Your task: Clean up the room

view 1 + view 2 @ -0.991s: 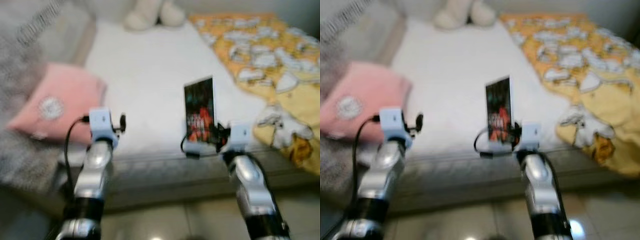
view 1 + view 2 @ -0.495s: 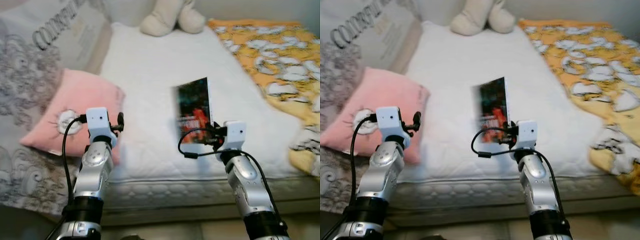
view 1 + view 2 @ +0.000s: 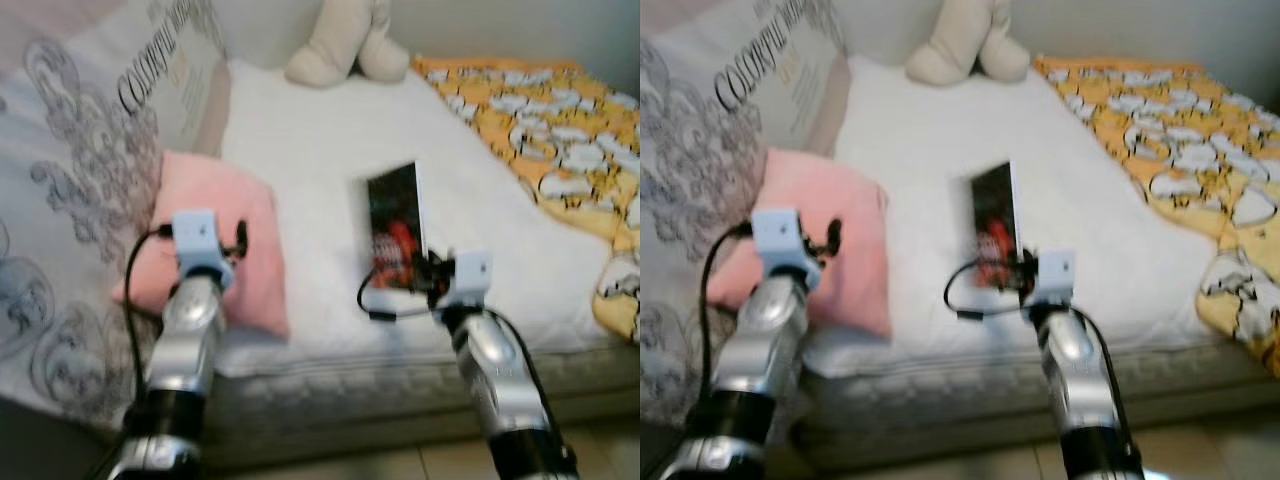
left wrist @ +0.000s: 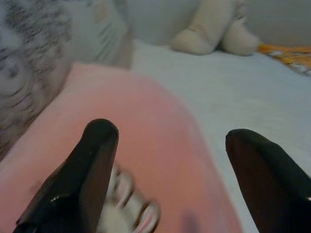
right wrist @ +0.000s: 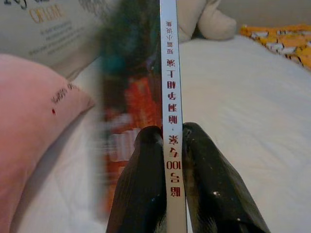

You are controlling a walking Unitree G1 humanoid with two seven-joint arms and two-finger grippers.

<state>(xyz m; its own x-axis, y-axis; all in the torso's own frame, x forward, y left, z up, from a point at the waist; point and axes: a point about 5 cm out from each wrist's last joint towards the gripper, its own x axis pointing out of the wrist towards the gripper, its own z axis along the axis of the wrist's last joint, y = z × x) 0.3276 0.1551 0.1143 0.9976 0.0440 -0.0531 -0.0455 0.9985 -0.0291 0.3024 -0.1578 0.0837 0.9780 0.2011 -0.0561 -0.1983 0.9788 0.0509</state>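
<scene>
The right gripper [image 5: 170, 141] pinches a thin book [image 3: 396, 228] by its lower edge, its 2 black fingers [image 5: 146, 184] pressed against either cover with the white spine, printed in red characters, running up between them. The book stands upright above the white mattress [image 3: 320, 170], near its front edge, its dark cover with a red patch facing the robot's left. The left gripper [image 4: 167, 160] hovers above a pink pillow [image 3: 215, 240], fingers spread wide apart and holding nothing; whether they touch the pillow cannot be told. The pillow lies at the left side of the mattress, leaning against a grey patterned duvet [image 3: 70, 200] that carries large dark lettering near its top. A beige plush toy [image 3: 345, 40] sits at the far end of the mattress against the wall. An orange-and-yellow blanket [image 3: 540, 130] with white shapes covers the right side of the bed and hangs over its front corner. Both silver arms reach forward over the bed's front edge, each with a black cable looping from its wrist. A strip of pale floor [image 3: 400, 465] shows below the bed frame.
</scene>
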